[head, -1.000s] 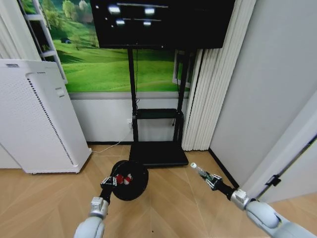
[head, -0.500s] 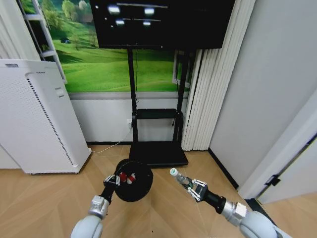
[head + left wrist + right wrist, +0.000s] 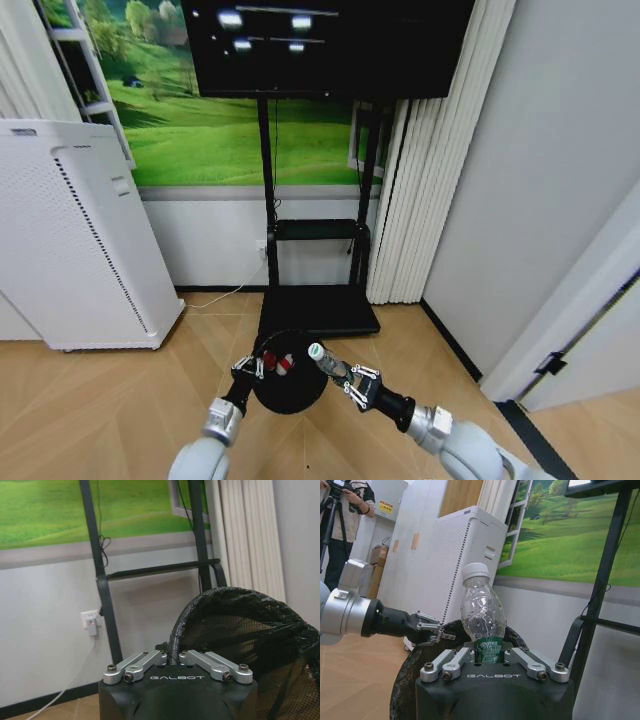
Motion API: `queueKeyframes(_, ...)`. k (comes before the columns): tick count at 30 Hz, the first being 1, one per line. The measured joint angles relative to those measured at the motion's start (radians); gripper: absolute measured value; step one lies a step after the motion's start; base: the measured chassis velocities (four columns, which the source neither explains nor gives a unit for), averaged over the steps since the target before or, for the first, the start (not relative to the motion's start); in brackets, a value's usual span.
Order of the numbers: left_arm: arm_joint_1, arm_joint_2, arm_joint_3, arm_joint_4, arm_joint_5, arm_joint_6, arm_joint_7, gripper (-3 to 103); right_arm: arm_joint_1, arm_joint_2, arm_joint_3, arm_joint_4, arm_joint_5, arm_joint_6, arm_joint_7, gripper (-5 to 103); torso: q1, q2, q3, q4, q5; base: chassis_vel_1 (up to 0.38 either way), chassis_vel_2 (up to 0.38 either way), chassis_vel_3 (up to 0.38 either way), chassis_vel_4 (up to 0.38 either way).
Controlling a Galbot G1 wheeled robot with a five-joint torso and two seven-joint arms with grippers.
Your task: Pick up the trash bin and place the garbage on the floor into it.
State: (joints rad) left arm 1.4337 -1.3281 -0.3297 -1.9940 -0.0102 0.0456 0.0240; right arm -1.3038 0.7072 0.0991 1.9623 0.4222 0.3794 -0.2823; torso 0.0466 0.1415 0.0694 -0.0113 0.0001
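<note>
The trash bin (image 3: 292, 388), a black mesh basket, hangs above the wood floor, tipped so its mouth faces me. My left gripper (image 3: 251, 367) is shut on its rim, and the clamped rim (image 3: 173, 639) shows in the left wrist view. Two red wrapper pieces (image 3: 277, 362) lie inside the bin. My right gripper (image 3: 352, 381) is shut on the clear plastic bottle (image 3: 327, 361), whose capped end reaches over the bin's right rim. In the right wrist view the bottle (image 3: 482, 610) stands up from the right gripper (image 3: 489, 655), with the bin (image 3: 410, 675) and left gripper (image 3: 431, 629) just beyond.
A tall white perforated appliance (image 3: 78, 240) stands on the left. A black TV stand (image 3: 316, 305) with a low base plate sits right behind the bin. White curtains (image 3: 425, 190) and a grey wall (image 3: 545, 180) close off the right side.
My right gripper has carried the bottle leftward from the right side to the bin's rim. My left gripper and the bin have shifted a little to the right.
</note>
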Motion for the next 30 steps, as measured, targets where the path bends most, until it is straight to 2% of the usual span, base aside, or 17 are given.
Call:
queueKeyframes(4, -0.032, -0.013, 0.047, 0.034, 0.008, 0.005, 0.000, 5, 0.030, 0.044, -0.021, -0.061, -0.011, 0.010, 0.000, 21, 0.000, 0.000, 0.000, -0.0006, 0.0001, 0.000, 0.000, 0.000, 0.000)
queueKeyframes(8, -0.049, -0.023, 0.067, 0.057, 0.014, 0.006, 0.000, 5, 0.099, 0.075, -0.066, -0.106, -0.011, 0.010, 0.005, 21, 0.000, 0.000, 0.000, 0.0000, 0.0000, 0.000, 0.000, 0.000, 0.000)
queueKeyframes(22, -0.087, -0.045, 0.071, 0.090, 0.018, 0.011, 0.000, 5, 0.255, 0.164, -0.241, -0.212, -0.021, 0.012, 0.023, 21, 0.000, 0.000, 0.000, -0.0001, -0.0001, 0.000, 0.000, 0.000, 0.000)
queueKeyframes(23, -0.088, -0.045, 0.067, 0.091, 0.018, 0.011, 0.000, 5, 0.262, 0.171, -0.251, -0.221, -0.026, 0.014, 0.021, 18, 0.000, 0.000, 0.000, 0.0000, -0.0002, 0.000, 0.000, 0.000, 0.000)
queueKeyframes(24, -0.089, -0.045, 0.065, 0.091, 0.018, 0.011, 0.000, 5, 0.267, 0.178, -0.264, -0.228, -0.030, 0.014, 0.021, 22, 0.000, 0.000, 0.000, 0.0000, -0.0001, 0.000, 0.000, 0.000, 0.000)
queueKeyframes(25, -0.089, -0.045, 0.065, 0.091, 0.018, 0.011, 0.000, 5, 0.267, 0.178, -0.264, -0.228, -0.030, 0.014, 0.021, 22, 0.000, 0.000, 0.000, 0.0000, -0.0001, 0.000, 0.000, 0.000, 0.000)
queueKeyframes(27, -0.090, -0.045, 0.064, 0.092, 0.018, 0.011, 0.001, 5, 0.269, 0.182, -0.276, -0.229, -0.025, 0.009, 0.022, 33, 0.000, 0.000, 0.000, -0.0001, -0.0002, 0.000, 0.000, 0.000, 0.000)
queueKeyframes(30, -0.092, -0.044, 0.062, 0.092, 0.016, 0.011, 0.001, 5, 0.269, 0.182, -0.276, -0.229, -0.023, 0.003, 0.022, 38, 0.000, 0.000, 0.000, -0.0001, -0.0002, 0.000, 0.000, 0.000, 0.000)
